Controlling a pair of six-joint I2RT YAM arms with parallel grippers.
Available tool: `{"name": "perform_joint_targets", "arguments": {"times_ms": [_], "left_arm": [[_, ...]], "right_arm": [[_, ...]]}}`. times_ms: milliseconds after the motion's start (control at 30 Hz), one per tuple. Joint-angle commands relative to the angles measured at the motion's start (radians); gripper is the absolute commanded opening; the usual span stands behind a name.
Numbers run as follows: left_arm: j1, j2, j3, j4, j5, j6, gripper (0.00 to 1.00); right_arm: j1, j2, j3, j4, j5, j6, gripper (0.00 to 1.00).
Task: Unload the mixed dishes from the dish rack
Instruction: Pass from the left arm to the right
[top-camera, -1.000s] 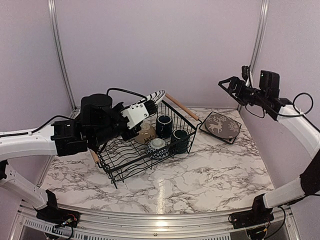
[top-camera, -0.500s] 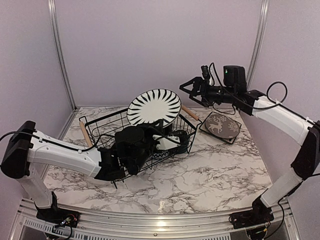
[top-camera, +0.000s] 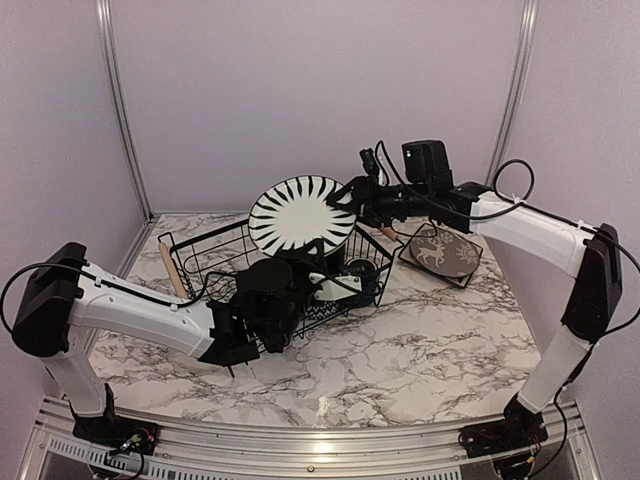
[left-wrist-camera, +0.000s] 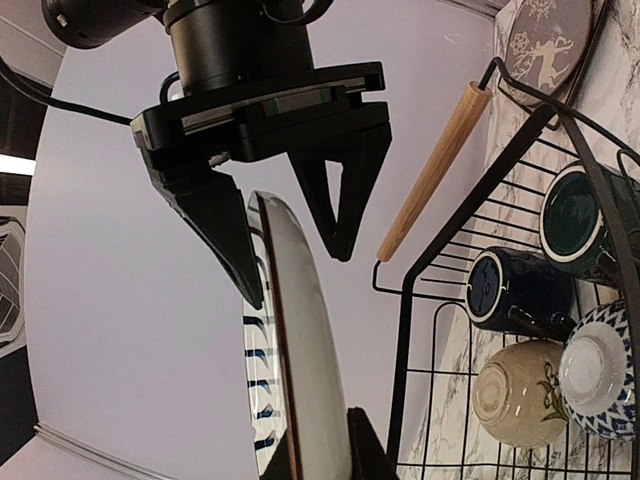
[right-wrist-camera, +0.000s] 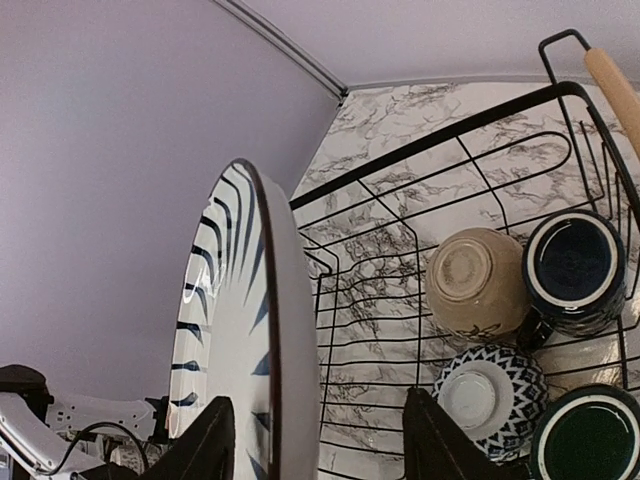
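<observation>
– While your left gripper (left-wrist-camera: 322, 440) is clamping its lower edge, where's the striped plate (top-camera: 302, 212) sitting?
– It's standing upright above the dish rack (top-camera: 170, 268); my right gripper (left-wrist-camera: 298, 270) is straddling its right rim, jaws apart, not gripping.

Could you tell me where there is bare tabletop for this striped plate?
Free: the marble between the dish rack and the near edge, and in front of the reindeer plate. Crowded: the rack's right end, with mugs and bowls.

On my right wrist, the striped plate (right-wrist-camera: 230, 330) runs off at six o'clock, a dark mug (right-wrist-camera: 590, 440) at five.
</observation>
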Motion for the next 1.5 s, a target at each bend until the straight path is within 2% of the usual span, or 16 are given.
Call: {"name": "perform_joint_targets", "arguments": {"times_ms": [0,100,267,333,467,500,600,633,767,867,1100,1200,1467], "left_arm": [[-0.005,0.013,0.041,0.123,-0.028,0.05,0.0],[-0.004,0.018,0.044,0.118,-0.037,0.053,0.0],[-0.004,0.018,0.066,0.058,-0.061,0.034,0.0],[-0.004,0.009,0.067,0.035,-0.062,0.02,0.0],[-0.004,-0.004,0.073,0.0,-0.078,-0.005,0.0],[-0.004,-0.005,0.077,-0.01,-0.084,-0.017,0.08],[-0.004,-0.027,0.087,-0.056,-0.091,-0.087,0.54],[-0.004,-0.039,0.09,-0.083,-0.09,-0.118,0.63],[-0.004,-0.099,0.105,-0.246,-0.059,-0.258,0.82],[-0.004,-0.152,0.104,-0.353,-0.022,-0.353,0.98],[0.017,-0.336,0.117,-0.66,0.25,-0.687,0.99],[0.056,-0.417,0.118,-0.714,0.383,-0.828,0.99],[0.272,-0.579,0.112,-0.761,0.714,-1.173,0.99]], "right_arm": [[0.012,-0.003,0.028,0.027,-0.024,0.022,0.51],[0.012,-0.005,0.007,0.074,-0.06,0.056,0.4],[0.012,-0.004,-0.027,0.147,-0.091,0.125,0.07],[0.012,-0.001,-0.031,0.166,-0.097,0.149,0.0],[0.009,-0.001,-0.034,0.184,-0.087,0.179,0.0],[0.007,-0.003,-0.041,0.222,-0.09,0.196,0.0],[-0.005,-0.008,-0.081,0.353,-0.122,0.272,0.0],[-0.009,-0.009,-0.097,0.403,-0.137,0.3,0.0],[-0.03,-0.005,-0.136,0.556,-0.173,0.4,0.0],[-0.049,-0.003,-0.148,0.601,-0.17,0.431,0.0],[-0.158,-0.037,-0.186,0.603,-0.153,0.429,0.0],[-0.219,-0.061,-0.213,0.602,-0.173,0.428,0.0],[-0.459,-0.219,-0.361,0.548,-0.175,0.379,0.0]]}}
